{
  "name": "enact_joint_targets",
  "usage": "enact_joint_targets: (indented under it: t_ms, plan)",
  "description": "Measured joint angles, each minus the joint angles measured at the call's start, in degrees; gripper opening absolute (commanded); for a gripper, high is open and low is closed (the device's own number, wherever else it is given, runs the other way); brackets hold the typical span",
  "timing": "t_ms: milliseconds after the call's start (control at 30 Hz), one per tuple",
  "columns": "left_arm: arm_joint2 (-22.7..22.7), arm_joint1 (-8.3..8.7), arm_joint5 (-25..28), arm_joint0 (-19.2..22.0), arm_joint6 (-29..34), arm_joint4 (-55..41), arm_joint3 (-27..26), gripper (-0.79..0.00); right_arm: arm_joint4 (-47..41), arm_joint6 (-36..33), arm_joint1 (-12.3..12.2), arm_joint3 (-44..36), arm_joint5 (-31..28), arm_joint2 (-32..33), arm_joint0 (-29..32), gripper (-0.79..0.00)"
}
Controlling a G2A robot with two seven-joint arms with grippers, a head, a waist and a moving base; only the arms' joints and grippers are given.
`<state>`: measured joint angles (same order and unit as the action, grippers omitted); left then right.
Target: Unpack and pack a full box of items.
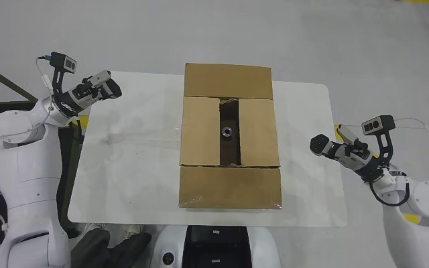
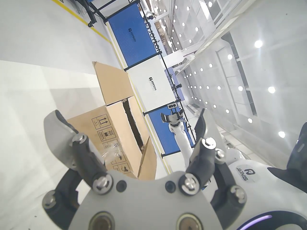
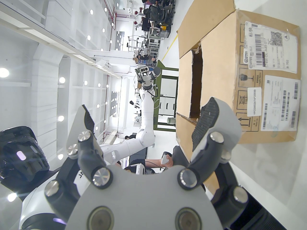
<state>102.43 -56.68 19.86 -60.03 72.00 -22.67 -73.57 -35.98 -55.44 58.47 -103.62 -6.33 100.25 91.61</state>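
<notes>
A brown cardboard box [image 1: 229, 137] stands in the middle of the white table [image 1: 127, 167]. Its far and near flaps lie spread outward; the two side flaps are folded in with a narrow dark gap between them. Through the gap a small round item [image 1: 228, 131] shows inside. My left gripper [image 1: 112, 86] hovers open over the table's far left corner, away from the box [image 2: 120, 130]. My right gripper [image 1: 318, 145] hangs open just off the table's right edge, facing the labelled side of the box [image 3: 239, 72]. Nothing is between either pair of fingers.
Bare table surface lies on both sides of the box. Shoes of a person [image 1: 110, 238] show below the near left edge of the table. Grey floor surrounds the table.
</notes>
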Motion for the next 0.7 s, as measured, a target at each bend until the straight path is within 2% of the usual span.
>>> enact_joint_targets:
  t_ms: [367,500,700]
  plan:
    - [0.00,0.00,0.00,0.00,0.00,0.00,0.00,0.000,0.91,0.65,0.00,-0.89,0.59,-0.49,-0.08,0.000]
    - [0.00,0.00,0.00,0.00,0.00,0.00,0.00,0.000,5.85,1.55,-0.08,-4.94,3.77,-3.54,-0.94,0.000]
    - [0.00,0.00,0.00,0.00,0.00,0.00,0.00,0.000,9.17,1.99,0.12,-5.68,8.49,-10.38,-4.88,0.000]
